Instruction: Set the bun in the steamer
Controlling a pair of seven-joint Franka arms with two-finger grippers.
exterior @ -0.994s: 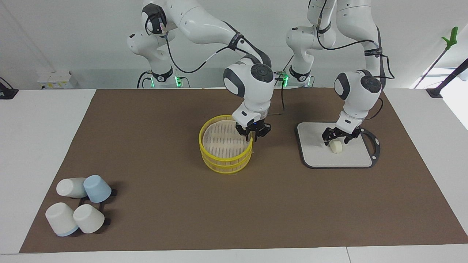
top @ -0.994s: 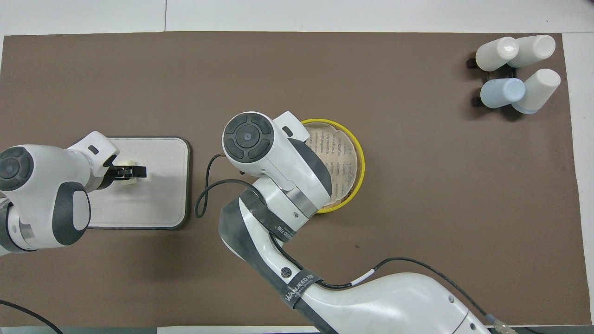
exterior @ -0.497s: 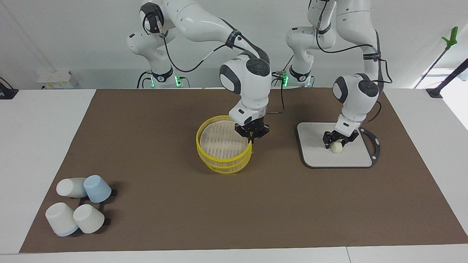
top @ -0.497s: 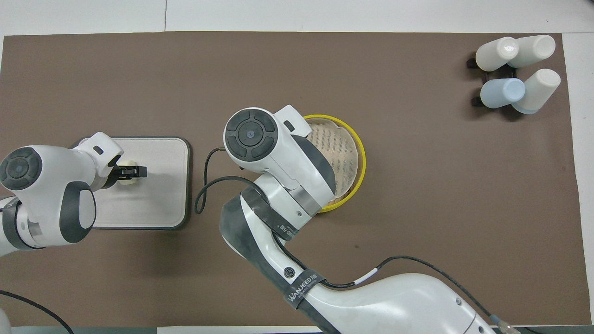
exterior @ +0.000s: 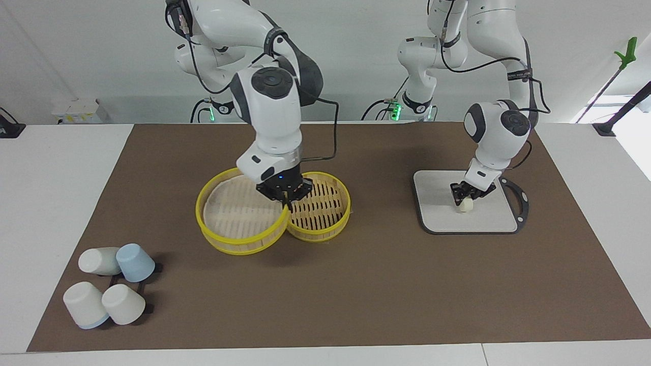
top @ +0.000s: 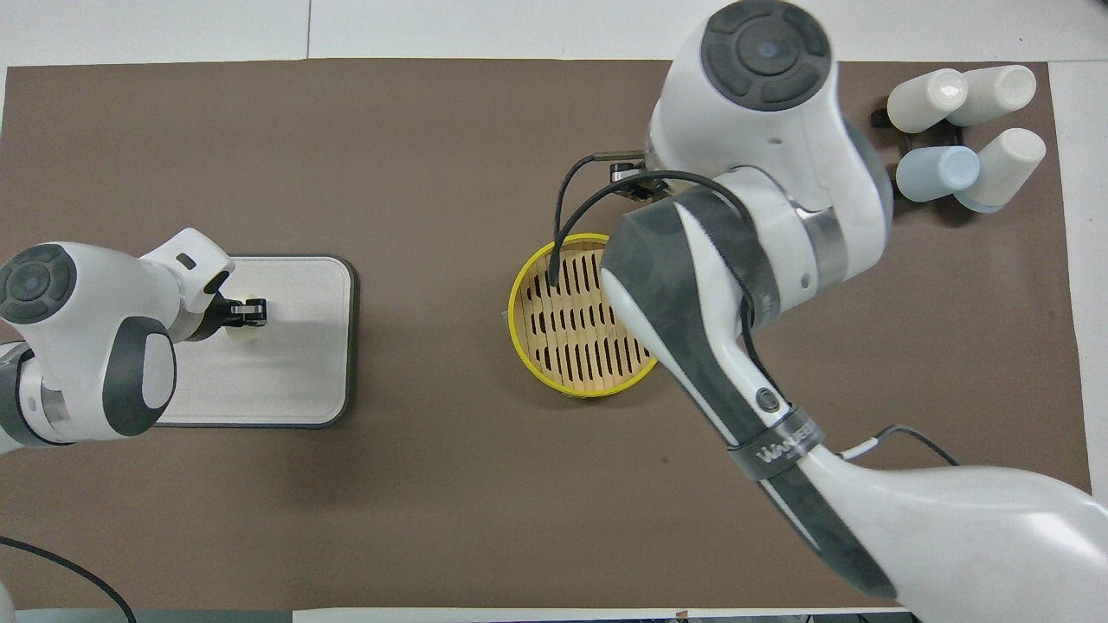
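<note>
Steamer: round yellow-rimmed steamer basket with a slatted pale bottom (exterior: pixel 320 207) sits open at frame centre in the facing view; nothing lies in it.
Lid: matching shallow yellow-rimmed lid (exterior: pixel 239 218) is off the basket, its edge held up beside the basket, toward the right arm's end of the table.
Right gripper: right gripper (exterior: pixel 285 192) is clamped on the lid's rim, just over the spot where lid and basket rims meet.
Bun: small cream-white dough bun (exterior: pixel 465 204) is on the grey-edged white square board (exterior: pixel 488 223), right of centre in the facing view, well apart from the basket.
Left gripper: left gripper (exterior: pixel 470 193) is down at the bun, fingers closed in against its sides — gripping it, as far as I can judge; no lift visible.
Done: basket uncovered; bun seemingly grasped.
Left: raise the bun, carry it over to the basket, set it on the slats — lid must be clear of that path.
Bystanders: cluster of white and pale-blue upturned cups (exterior: pixel 109 287), lower left of the facing view, not involved.
</note>
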